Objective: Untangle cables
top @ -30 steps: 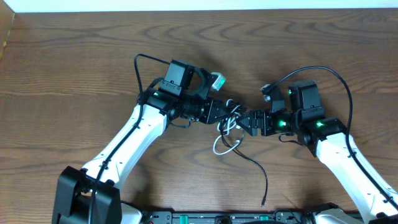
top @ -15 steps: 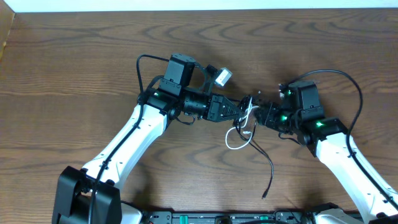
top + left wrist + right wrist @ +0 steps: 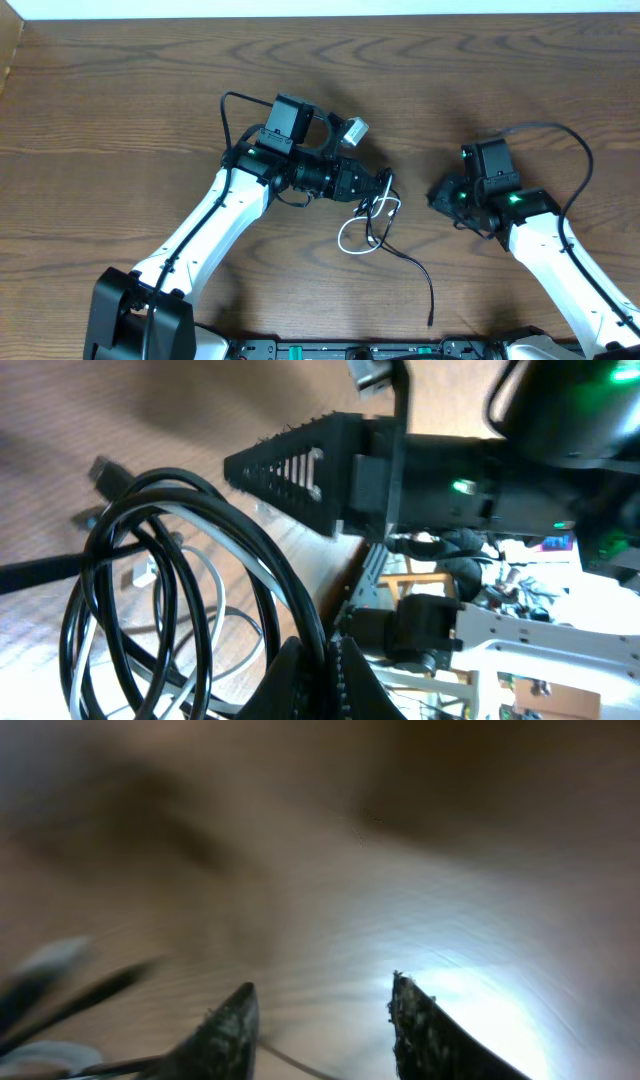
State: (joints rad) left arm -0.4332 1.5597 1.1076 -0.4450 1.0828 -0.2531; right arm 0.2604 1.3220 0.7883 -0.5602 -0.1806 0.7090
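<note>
Left gripper (image 3: 387, 185) clamped on cables (image 3: 372, 213); right gripper (image 3: 433, 196) part-open, empty, near tangle; wood table (image 3: 120, 100) beneath.

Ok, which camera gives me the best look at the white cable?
Overhead: the white cable shows as a whole loop beside the left gripper, crossed by the black cable. Left wrist shows only short pale strands behind black coils. Right wrist is too blurred to tell.
</note>
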